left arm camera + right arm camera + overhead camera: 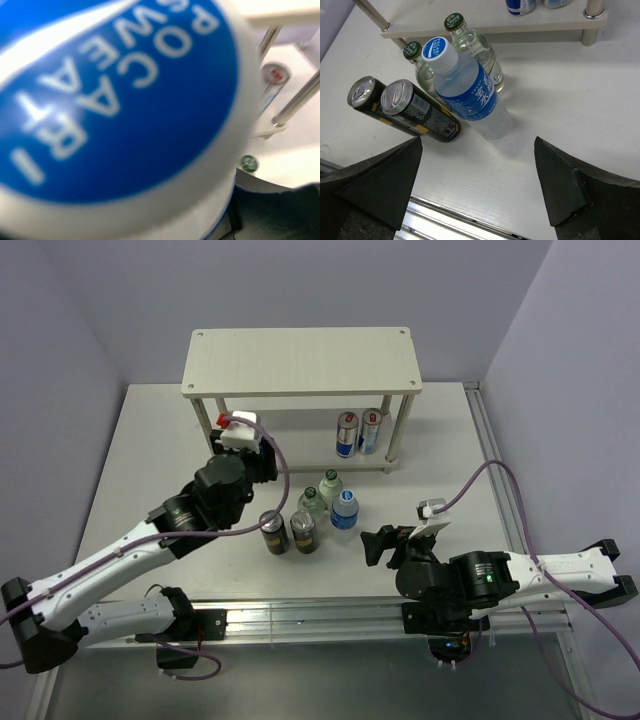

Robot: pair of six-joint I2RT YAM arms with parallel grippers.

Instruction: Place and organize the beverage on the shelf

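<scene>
The left fingers (282, 212) are clamped on a water bottle (115, 100), whose blue cap fills the wrist view. They hold it at the left end of the shelf (300, 362), well above the lower board, where two silver cans (358, 432) stand at the right end. The right fingers (385, 182) are spread wide and hold nothing, hovering over the worktop (450, 460) beside a second water bottle (470, 95), two green-capped bottles (470, 42) and two black cans (410, 110).
</scene>
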